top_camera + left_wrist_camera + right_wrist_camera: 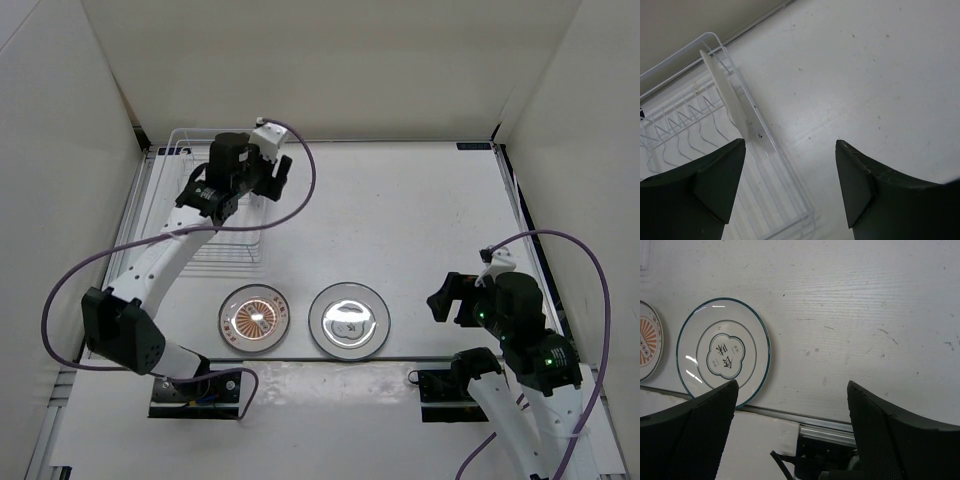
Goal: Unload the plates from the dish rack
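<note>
Close to me on the right, the right claw (pixel 792 385) hangs over the front part of the bench (pixel 420 220). Its two black fingers (pixel 705 415) are spread wide apart. There is nothing between them, so it holds nothing.

Just past the front edge of the bench, two plates lie flat side by side. They are close but not touching. The one nearer the right claw is the pale plate (pixel 348 320). It is shiny, with a thin blue-green ring round its rim and a little flower shape in the middle. To its left is the orange plate (pixel 254 317), which has brown-orange rays like a sun and a pale rim. Both are out on the bench, apart from the dish rack (pixel 225 255).

The dish rack is farther back on the left. It is a white wire basket with rows of thin prongs. The left arm reaches out over it, and the left claw (pixel 790 145) hangs by the rack's right side. Its fingers are wide open too, with only wire and bench showing between them. It has hold of nothing.

One thin white plate (pixel 729 97) is in the rack. It stands on its edge and leans a little, at the end of the prong row. It is just inside the wire rim that faces the open bench. The left claw is near it, not touching it.
</note>
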Robot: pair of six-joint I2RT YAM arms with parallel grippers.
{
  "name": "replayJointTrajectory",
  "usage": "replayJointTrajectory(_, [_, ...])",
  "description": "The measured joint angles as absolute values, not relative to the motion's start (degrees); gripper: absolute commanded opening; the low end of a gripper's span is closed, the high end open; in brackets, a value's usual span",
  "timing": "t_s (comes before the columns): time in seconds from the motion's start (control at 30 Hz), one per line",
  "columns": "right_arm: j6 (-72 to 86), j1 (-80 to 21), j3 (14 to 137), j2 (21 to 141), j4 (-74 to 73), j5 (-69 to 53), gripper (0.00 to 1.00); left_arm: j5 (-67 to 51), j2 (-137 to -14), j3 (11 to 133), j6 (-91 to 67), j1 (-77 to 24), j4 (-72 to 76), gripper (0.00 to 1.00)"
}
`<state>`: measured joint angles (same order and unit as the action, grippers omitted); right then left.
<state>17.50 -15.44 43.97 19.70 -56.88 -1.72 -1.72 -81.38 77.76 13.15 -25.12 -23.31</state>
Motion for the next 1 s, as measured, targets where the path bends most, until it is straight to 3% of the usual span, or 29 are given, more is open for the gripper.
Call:
replayJointTrajectory(0.17, [17.50, -15.44, 43.68, 20.80, -56.77, -1.89, 0.90, -3.79, -87.13, 78.52, 9.56, -18.68, -16.38, 0.85])
replayJointTrajectory(0.57, [17.47, -15.44, 43.29, 22.87, -56.80, -1.96, 0.90, -8.91, -100.88, 84.12, 4.45, -11.88, -8.97, 0.83])
replayJointTrajectory(0.7, [17.47, -15.44, 43.29, 23.53, -56.80, -1.98, 0.90, -9.23, -105.82, 88.68, 4.23, -11.51, -8.51, 0.77])
replayJointTrajectory(0.83, [17.47, -15.44, 43.27, 24.08, -56.80, -2.00, 0.90, -9.69, -110.32, 92.38, 4.54, -11.49, -7.27, 0.46])
replayJointTrajectory(0.87, [17.47, -15.44, 43.29, 24.10, -56.80, -2.00, 0.90, -9.69, -111.15, 92.58, 4.14, -11.44, -7.07, 0.42])
replayJointTrajectory(1.0, [17.47, -15.44, 43.29, 24.12, -56.80, -2.04, 0.90, -9.93, -113.71, 92.64, 3.86, -11.07, -6.39, 0.38])
